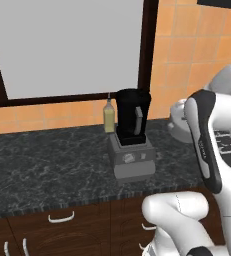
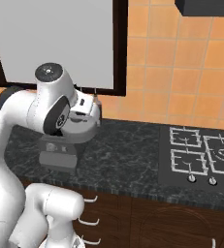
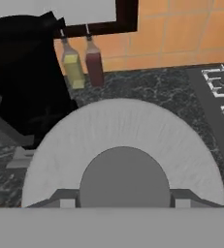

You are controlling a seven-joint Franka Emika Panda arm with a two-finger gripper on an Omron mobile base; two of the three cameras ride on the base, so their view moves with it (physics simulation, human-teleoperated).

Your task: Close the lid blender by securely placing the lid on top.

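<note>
The lid [image 3: 123, 145] sits right at the tool [image 3: 123, 202], its light-grey disc spreading wide across the hand view with the darker knob in the middle lying between the two fingertips [image 3: 65, 199]. The tips stand on either side of the knob and close against it, so the tool is pinching the lid by that knob.

In the left base view the lid shows as a pale round shape [image 1: 179, 120] to the right of the blender, partly hidden behind the white arm, lifted off the dark speckled worktop [image 1: 47, 165] rather than lying on it. In the right base view the tool's housing [image 2: 87, 114] hangs over the worktop just right of the arm's large joint; the lid itself can be made out there as a grey disc under the housing.

The blender [image 1: 133, 137] stands on the worktop near the far wall, black jar on its grey boxy base, with the jar's mouth uncovered. From the hand it appears as a black mass [image 3: 26, 72] to the left of the lid and beyond it, so the lid is beside the jar, not above it.

A yellowish bottle [image 1: 109, 116] stands just left of the jar, against the wall. In the hand view a dark red bottle [image 3: 94, 65] stands just beside it. A hob [image 2: 200, 152] lies on the worktop well to the right.
</note>
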